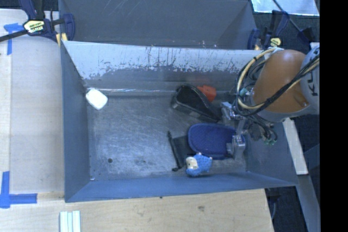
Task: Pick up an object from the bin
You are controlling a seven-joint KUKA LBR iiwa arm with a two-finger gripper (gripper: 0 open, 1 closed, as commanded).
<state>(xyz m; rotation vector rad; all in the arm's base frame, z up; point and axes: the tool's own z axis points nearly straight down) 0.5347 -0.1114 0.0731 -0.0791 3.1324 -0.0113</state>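
Placement of the gripper (238, 130) is seen at the right end of a dark blue oval pad (208, 138), which lies flat on the floor in the front right part of the bin (76, 133). Whether the two touch cannot be told, nor whether the gripper is open or closed. The orange wrist cover (277, 84) is seen over the bin's right wall. Just behind the pad a black glossy object (190, 100) is laid, with a small orange thing (207, 92) at its far side, near the back wall. A black angled strip (176, 150) is set against the pad's left edge, and a small blue and pale toy (198, 164) is found just in front of the pad, by the front wall. A white block (97, 98) is seen well apart, in the back left corner.
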